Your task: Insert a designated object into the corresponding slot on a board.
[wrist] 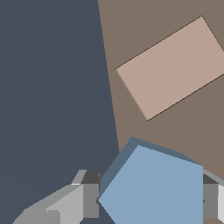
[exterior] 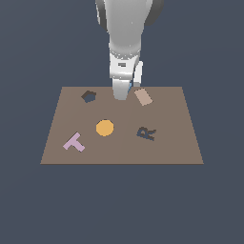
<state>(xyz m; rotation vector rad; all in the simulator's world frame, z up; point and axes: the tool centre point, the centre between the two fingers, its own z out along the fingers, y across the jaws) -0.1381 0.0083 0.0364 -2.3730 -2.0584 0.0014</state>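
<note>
The light-blue pentagon block (wrist: 153, 188) looks small, rigid and light, with flat smooth sides that could slip; opposite side faces seem the best hold. It is a thick, flat-topped prism in plain pale blue. In the wrist view, gripper (wrist: 146, 201) fingers (wrist: 89, 199) sit at either flank, apparently pinching it, near the board (exterior: 121, 147)'s far edge. On the exterior view's left lies the dark pentagon slot (exterior: 88, 96), empty; rightward, just beside the block, the tan rectangle (wrist: 173, 65).
</note>
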